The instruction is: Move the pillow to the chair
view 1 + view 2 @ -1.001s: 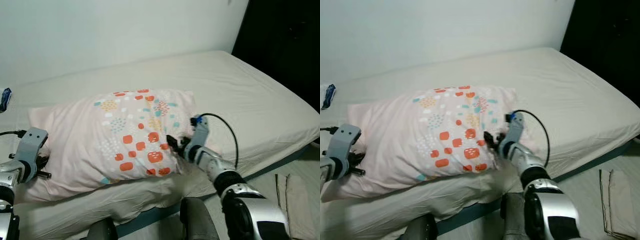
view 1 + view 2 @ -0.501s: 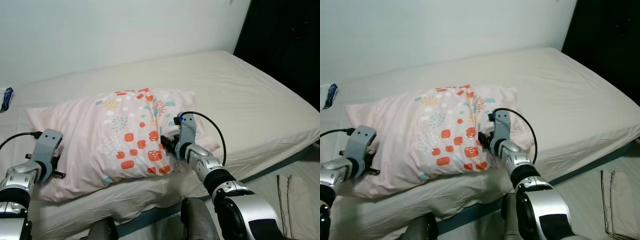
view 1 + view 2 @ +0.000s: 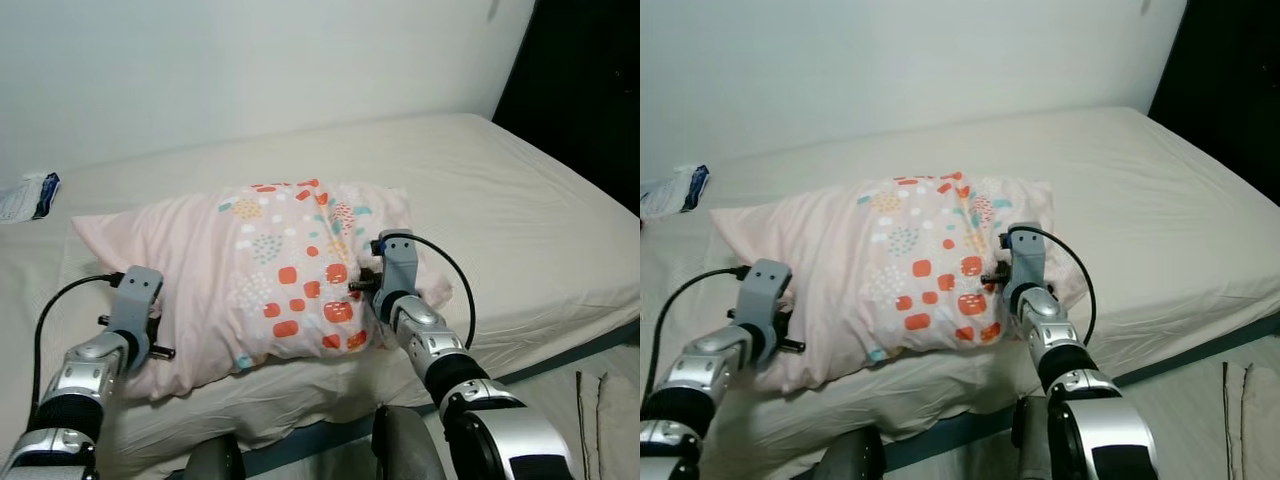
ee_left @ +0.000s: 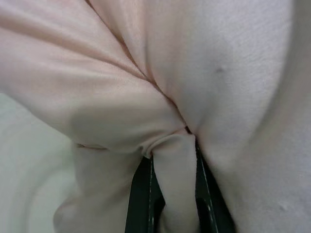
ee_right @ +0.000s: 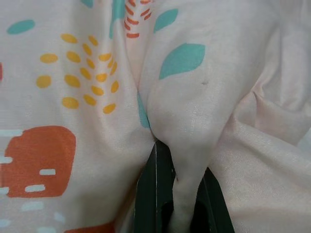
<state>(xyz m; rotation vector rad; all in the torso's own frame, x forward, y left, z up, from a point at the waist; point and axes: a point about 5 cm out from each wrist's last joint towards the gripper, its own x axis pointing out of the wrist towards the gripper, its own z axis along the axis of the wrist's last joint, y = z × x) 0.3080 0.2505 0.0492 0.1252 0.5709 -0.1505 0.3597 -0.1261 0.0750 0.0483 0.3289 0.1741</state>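
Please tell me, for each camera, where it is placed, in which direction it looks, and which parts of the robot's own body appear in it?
Left eye view: on the head, looking forward and down at the pillow on the bed; both silver arms show.
Right eye view: the same scene, from the other eye.
Left wrist view: along the left claw, its fingers pinching a plain pink fold.
Right wrist view: along the right claw, pinching patterned fabric.
Shared: every view shows the pillow.

A pale pink pillow (image 3: pixel 250 275), printed with orange squares, teal leaves and yellow dots, is seen on a cream bedsheet (image 3: pixel 520 210) before a white wall (image 3: pixel 250 70).
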